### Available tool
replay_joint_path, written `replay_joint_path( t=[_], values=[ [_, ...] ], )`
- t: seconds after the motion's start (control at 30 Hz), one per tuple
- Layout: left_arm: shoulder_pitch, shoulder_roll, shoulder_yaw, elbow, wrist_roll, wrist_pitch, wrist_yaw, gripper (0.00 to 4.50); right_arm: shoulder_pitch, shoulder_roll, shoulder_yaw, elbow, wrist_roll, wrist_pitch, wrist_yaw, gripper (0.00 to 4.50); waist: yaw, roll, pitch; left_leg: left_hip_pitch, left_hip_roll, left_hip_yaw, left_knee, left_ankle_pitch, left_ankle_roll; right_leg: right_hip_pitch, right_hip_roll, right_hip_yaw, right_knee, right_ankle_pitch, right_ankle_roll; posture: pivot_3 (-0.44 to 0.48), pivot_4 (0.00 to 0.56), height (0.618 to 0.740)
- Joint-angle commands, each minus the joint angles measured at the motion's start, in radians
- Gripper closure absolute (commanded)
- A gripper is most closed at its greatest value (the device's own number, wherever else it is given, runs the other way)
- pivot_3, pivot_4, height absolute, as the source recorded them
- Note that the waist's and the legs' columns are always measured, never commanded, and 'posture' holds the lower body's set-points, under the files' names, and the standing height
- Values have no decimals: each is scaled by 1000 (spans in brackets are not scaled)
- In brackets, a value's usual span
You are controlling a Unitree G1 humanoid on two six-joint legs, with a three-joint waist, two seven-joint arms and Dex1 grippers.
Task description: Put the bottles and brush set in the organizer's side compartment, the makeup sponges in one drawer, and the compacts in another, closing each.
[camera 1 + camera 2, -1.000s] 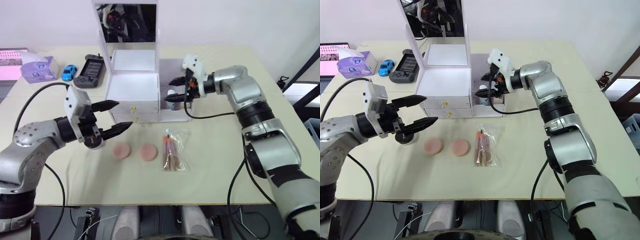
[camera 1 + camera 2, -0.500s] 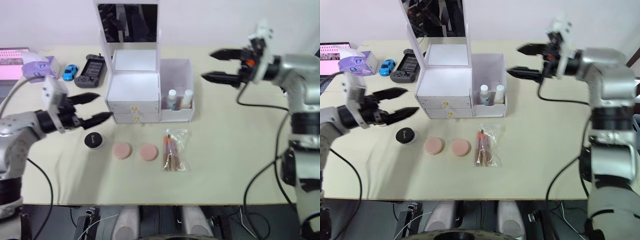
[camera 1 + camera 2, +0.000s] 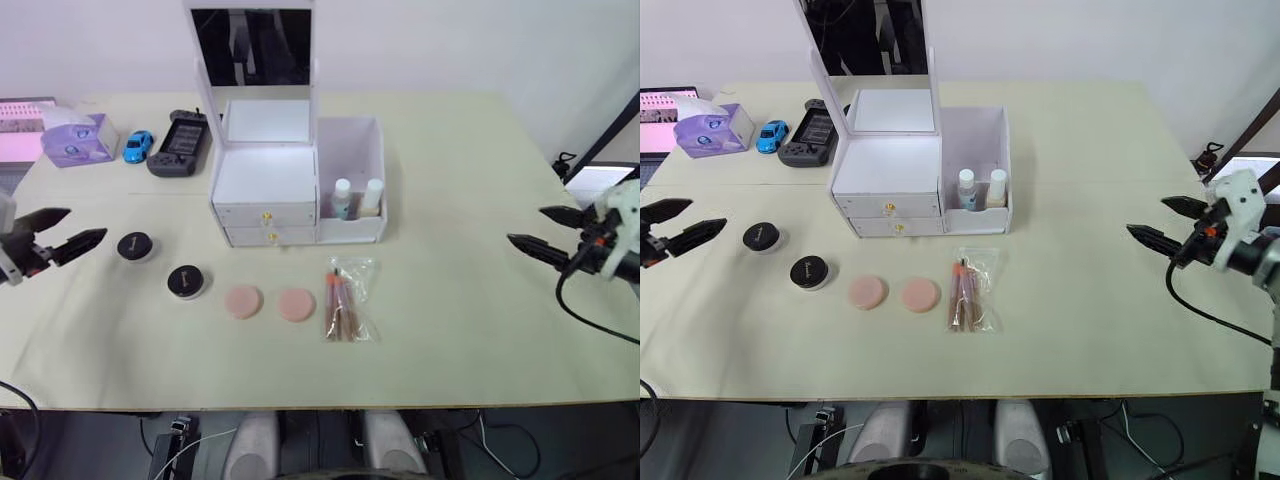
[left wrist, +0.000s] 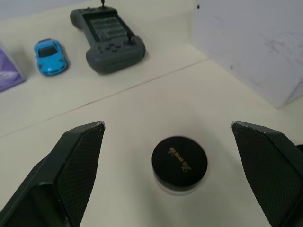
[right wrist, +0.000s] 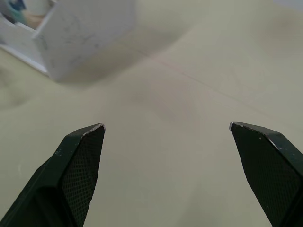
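The white organizer (image 3: 268,190) stands mid-table with its mirror lid up and both drawers shut. Two bottles (image 3: 357,196) stand upright in its side compartment (image 3: 352,150). The bagged brush set (image 3: 343,303) lies in front of it, beside two pink makeup sponges (image 3: 243,302) (image 3: 296,305). Two black compacts (image 3: 187,281) (image 3: 134,246) lie further left. My left gripper (image 3: 66,227) hovers open at the far left, with a compact (image 4: 179,162) just ahead of its fingertips. My right gripper (image 3: 541,229) is open over bare table at the far right.
A dark handheld game console (image 3: 180,144), a blue toy car (image 3: 138,145) and a purple tissue box (image 3: 76,138) sit at the back left. The table's right edge runs close to my right gripper.
Both arms have swung outward, the left to the far left edge and the right down to the far right. A second compact now shows on the table where the left arm was.
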Motion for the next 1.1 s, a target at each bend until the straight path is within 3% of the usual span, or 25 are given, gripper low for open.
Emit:
replay_joint_path(
  t=[0.03, 0.2, 0.33, 0.47, 0.57, 0.7, 0.8, 0.9, 1.1],
  values=[
    [-55, 19, 12, -32, -9, 0, -15, 0, -3, -17, -32, -46, 24, -3, -26, 38, 1, 0, 0, 0, 0, 0, 0, 0, 0, 0, 0, 0, 0, 0, 0, 0, 150, 740],
    [-58, 10, -13, -129, -32, 78, -72, 0, 9, -23, -17, -125, 55, 59, -37, 38, 2, 0, 0, 1, 1, 0, -1, 0, 0, 0, 0, 0, 0, 0, 0, 0, 150, 740],
    [-8, 7, -54, -387, -129, 282, -155, 0, -6, -39, 7, -284, 132, 209, -38, 38, 0, 0, 0, 0, 1, 0, -2, 0, 0, 0, 0, 0, 0, 1, -2, 0, 150, 740],
    [21, -14, -94, -613, -210, 442, -150, 0, -40, -94, 49, -433, 218, 440, -67, 38, 2, 1, 0, 0, 1, 0, -1, 0, 0, 0, 0, 0, 0, 1, -2, 0, 150, 740],
    [37, -22, -135, -799, -321, 599, -154, 820, -59, -96, 77, -596, 285, 512, -95, 0, 3, 0, 0, 0, 1, -1, -1, 0, 0, 0, 0, 0, 0, 0, -1, 0, 150, 740],
    [60, -24, -236, -1023, -431, 767, -146, 2862, -44, -56, 93, -772, 429, 646, -153, 0, 3, -1, 0, -1, 1, -1, -1, 0, 0, 0, 0, 0, -1, -1, 2, 0, 150, 740],
    [37, -65, -315, -1092, -413, 779, -98, 4409, -37, -6, 101, -835, 476, 766, -291, 0, 6, -1, 0, -1, 1, -1, -1, 0, 0, 0, 0, 0, -2, -1, 1, 0, 150, 740],
    [1, -154, -410, -1132, -363, 763, -17, 4469, -64, 58, 117, -838, 566, 944, -400, 0, 9, -1, 1, -1, 0, -2, 1, 0, 0, 1, 0, 0, -1, -1, 1, 0, 150, 740],
    [-12, -285, -572, -1160, -219, 705, 117, 4469, -150, 293, 78, -747, 736, 1259, -648, 0, 5, -3, 0, 0, 1, -2, 2, 0, 0, 2, 1, 0, -1, 2, -4, 0, 150, 740]
  ],
)
